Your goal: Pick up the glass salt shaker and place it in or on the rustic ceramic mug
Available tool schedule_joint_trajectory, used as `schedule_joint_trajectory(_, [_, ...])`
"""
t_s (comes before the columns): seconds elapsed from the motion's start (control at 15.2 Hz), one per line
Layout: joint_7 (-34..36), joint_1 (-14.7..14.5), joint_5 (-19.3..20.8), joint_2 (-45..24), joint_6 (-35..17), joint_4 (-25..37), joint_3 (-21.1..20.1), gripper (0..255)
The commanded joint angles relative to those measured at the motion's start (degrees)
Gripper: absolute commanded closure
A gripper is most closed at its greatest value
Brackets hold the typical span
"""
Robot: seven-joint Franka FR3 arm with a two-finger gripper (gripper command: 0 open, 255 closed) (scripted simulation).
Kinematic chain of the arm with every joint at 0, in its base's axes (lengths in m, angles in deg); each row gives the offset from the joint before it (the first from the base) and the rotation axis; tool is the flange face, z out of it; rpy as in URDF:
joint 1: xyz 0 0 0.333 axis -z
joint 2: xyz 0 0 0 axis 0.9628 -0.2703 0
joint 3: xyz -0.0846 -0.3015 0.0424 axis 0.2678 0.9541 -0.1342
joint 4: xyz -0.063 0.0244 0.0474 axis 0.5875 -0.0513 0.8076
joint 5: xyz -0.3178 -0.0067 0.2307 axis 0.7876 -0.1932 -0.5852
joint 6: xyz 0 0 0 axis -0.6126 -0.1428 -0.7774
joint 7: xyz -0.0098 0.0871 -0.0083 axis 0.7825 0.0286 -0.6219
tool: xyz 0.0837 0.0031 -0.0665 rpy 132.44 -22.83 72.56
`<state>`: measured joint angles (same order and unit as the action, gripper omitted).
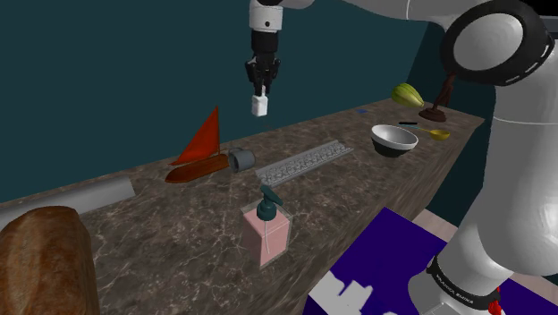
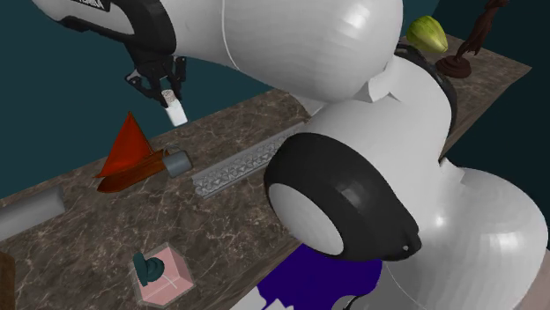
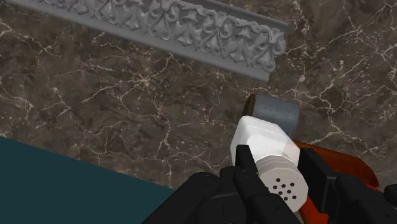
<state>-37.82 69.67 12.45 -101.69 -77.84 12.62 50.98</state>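
**Shoulder view, left to right.** A red model sailboat (image 1: 201,154) stands on the marbled counter (image 1: 179,233). The small grey mug (image 1: 240,160) is at its right end, touching or just beside it, and lies on its side rather than upright. Above the mug and slightly to its right, well clear of the counter, the black claw (image 1: 260,82) points down, pinching the white faceted salt shaker (image 1: 260,106) between its fingers (image 3: 245,167). In the wrist view the grip falls near the perforated cap (image 3: 283,184), and most of the body projects beyond it. Further right are a grey ornamental moulding (image 1: 304,161), a pink soap dispenser (image 1: 266,228) nearer the front, and a white bowl (image 1: 394,140).

**Likely hazards:**
- (a) The mug's wall is curved and its mouth seems to face sideways, so a shaker set on it may roll off or nudge the mug away.
- (b) Release from the present height would let the shaker bounce or topple.
- (c) A grip so near one end may let the shaker pivot during descent.
- (d) The sail (image 1: 207,134) rises close on the mug's left, where a descending claw could clip it
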Motion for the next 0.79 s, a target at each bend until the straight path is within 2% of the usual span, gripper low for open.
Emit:
schedule_joint_trajectory(0.0, [1.4,-1.2,0.5,-6.6,3.7,10.2,-0.4,255])
schedule_joint_trajectory(0.2, [2.5,-3.3,1.4,-19.9,12.9,32.8,-0.4,255])
schedule_joint_trajectory(0.4, [2.6,-2.9,1.2,-16.2,7.8,24.0,-0.4,255])
schedule_joint_trajectory(0.73, [2.6,-2.6,1.0,-13.2,1.8,14.9,-0.5,255])
